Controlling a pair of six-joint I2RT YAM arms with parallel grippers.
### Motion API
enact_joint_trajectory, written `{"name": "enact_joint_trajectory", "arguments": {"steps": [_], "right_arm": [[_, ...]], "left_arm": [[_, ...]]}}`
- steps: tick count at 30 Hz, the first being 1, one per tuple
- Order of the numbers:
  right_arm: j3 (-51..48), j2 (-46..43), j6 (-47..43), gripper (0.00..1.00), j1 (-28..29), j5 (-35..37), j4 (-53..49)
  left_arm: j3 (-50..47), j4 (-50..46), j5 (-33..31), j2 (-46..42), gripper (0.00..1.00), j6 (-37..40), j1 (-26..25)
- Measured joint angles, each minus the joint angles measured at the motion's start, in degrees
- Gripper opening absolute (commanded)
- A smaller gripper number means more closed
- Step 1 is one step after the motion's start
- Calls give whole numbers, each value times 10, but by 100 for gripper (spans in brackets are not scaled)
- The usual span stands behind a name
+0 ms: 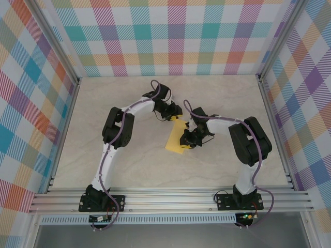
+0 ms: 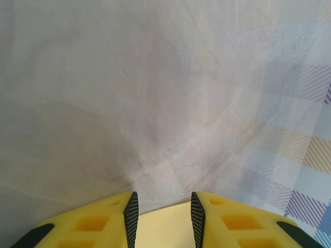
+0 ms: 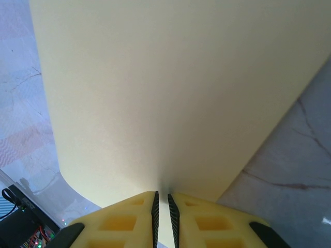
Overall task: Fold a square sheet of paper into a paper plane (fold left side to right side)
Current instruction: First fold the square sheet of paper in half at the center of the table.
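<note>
The square sheet of paper [image 1: 175,140] is yellow-orange and lies partly lifted in the middle of the table, looking narrower than a full square from above. My right gripper [image 1: 187,140] is at its right edge. In the right wrist view the gripper [image 3: 161,197] is shut on the sheet [image 3: 170,93], which curves up and away from the jaws. My left gripper [image 1: 176,112] is at the sheet's far end. In the left wrist view it [image 2: 162,199] is open, with a corner of the paper [image 2: 163,227] showing between its fingers, and I cannot tell whether they touch it.
The marble-patterned tabletop [image 1: 129,160] is bounded by plaid walls [image 1: 176,36] on three sides. An aluminium rail [image 1: 170,199] carrying both arm bases runs along the near edge. Both arms bend inward toward the table's middle.
</note>
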Motion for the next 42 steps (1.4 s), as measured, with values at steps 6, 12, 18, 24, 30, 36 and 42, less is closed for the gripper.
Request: {"name": "enact_joint_trajectory", "arguments": {"steps": [6, 12, 18, 24, 30, 36, 42], "right_arm": [[-1, -7, -19, 24, 0, 1, 4], [9, -47, -49, 41, -17, 31, -7], [20, -114, -60, 52, -66, 52, 1], [19, -120, -34, 55, -83, 61, 13], [14, -80, 19, 51, -80, 37, 26], [1, -49, 56, 51, -72, 21, 27], [-8, -47, 67, 51, -66, 18, 33]], "left_arm": [[4, -5, -11, -5, 39, 17, 36], [-150, 0, -28, -138, 40, 44, 70], [-315, 62, -7, -290, 39, 48, 70], [-416, 101, 1, -304, 39, 37, 43], [-456, 130, 1, -304, 36, 22, 16], [-476, 159, 1, -303, 34, 7, -5], [-476, 161, 0, -300, 33, 6, -19]]}}
